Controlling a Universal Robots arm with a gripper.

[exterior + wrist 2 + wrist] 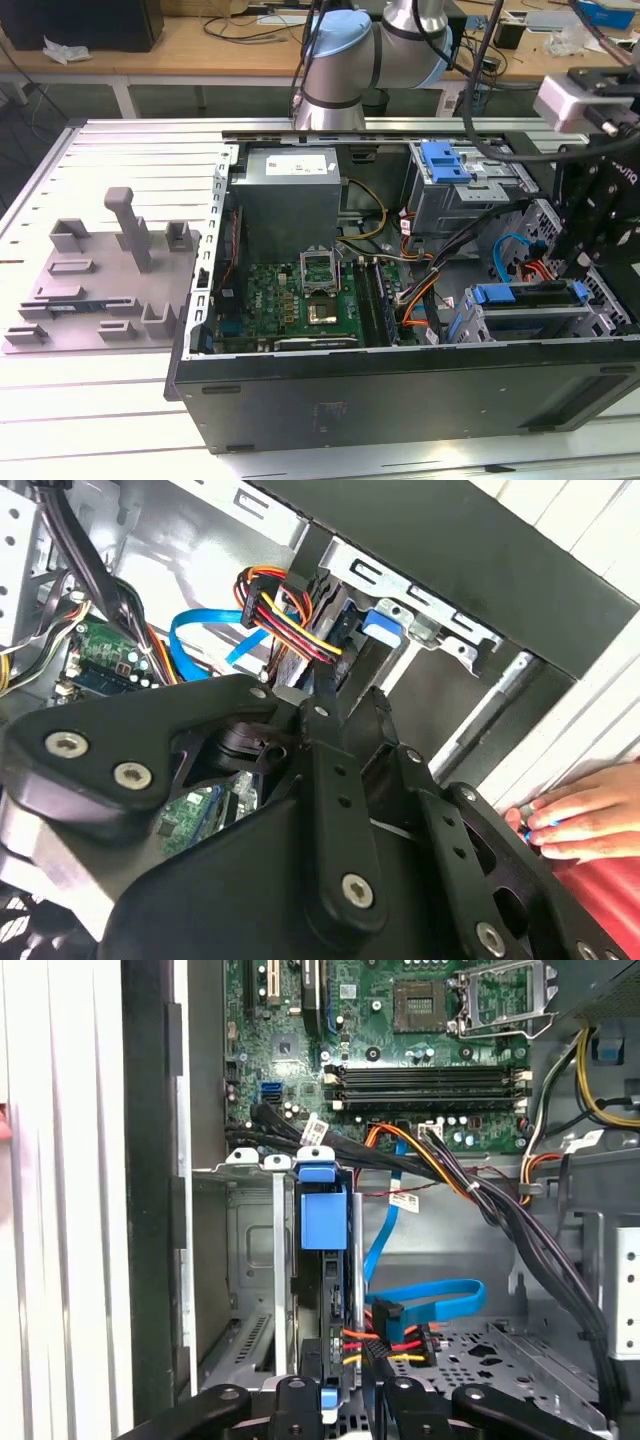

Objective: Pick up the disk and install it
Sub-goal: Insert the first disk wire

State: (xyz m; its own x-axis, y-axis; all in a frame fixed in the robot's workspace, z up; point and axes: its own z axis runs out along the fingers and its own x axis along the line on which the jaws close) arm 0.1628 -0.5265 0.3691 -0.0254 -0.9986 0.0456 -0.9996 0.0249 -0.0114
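Inside the computer case [400,390], at its drive-cage corner, we see the disk [324,1260] seated edgewise (blue bracket showing); our gripper [345,1400] hovers over it, grip state unclear.

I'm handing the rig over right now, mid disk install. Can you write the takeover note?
Gripper: low over the drive cage, right at the disk's near edge; grip state cannot be told.
Disk: standing on edge in a cage slot, blue carrier showing.
Done: disk picked up and brought into the slot.
Left: full seating is unconfirmed.
Note: a person's hand is over the table, clear of the case's edge.
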